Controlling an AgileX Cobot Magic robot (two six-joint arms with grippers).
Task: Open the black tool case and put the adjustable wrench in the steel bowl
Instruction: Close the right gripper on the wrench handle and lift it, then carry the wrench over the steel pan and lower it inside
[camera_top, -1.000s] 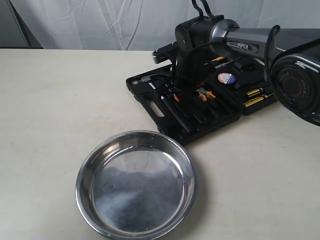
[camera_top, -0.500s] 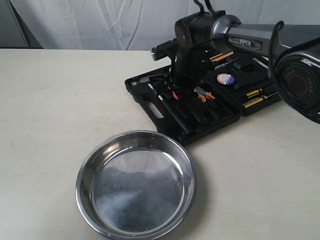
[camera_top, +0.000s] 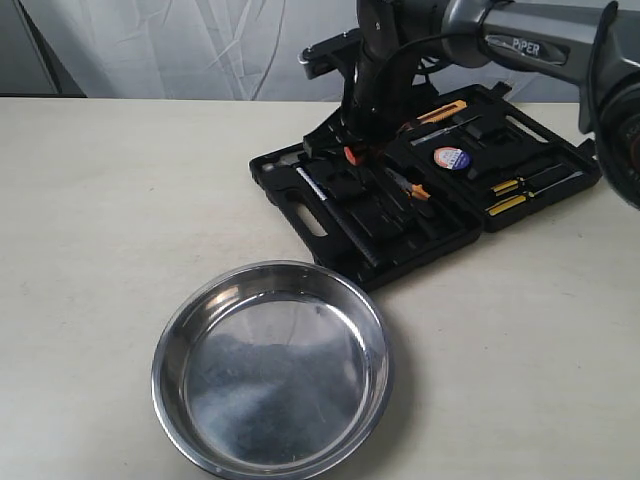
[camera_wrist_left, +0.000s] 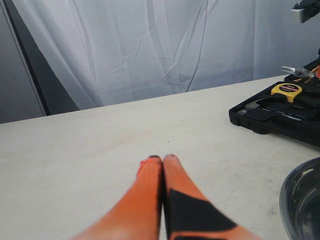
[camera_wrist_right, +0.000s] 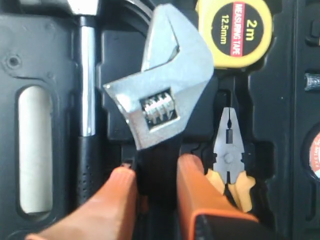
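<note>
A matte, cream-coloured surface (camera_top: 100, 200) runs back to a creased white curtain (camera_top: 200, 50). Near the front sits the steel bowl (camera_top: 160, 350), round, shallow and mirror-bright. Behind it and to the right, the black tool case (camera_top: 420, 255) lies open, its moulded plastic slots showing. The right gripper (camera_wrist_right: 156, 170) is clamped on the adjustable wrench (camera_wrist_right: 165, 95) by its black handle, with the shiny head over the case between the hammer (camera_wrist_right: 87, 75) and the pliers (camera_wrist_right: 227, 160). The left gripper (camera_wrist_left: 162, 159) has its orange fingers pressed together, empty.
</note>
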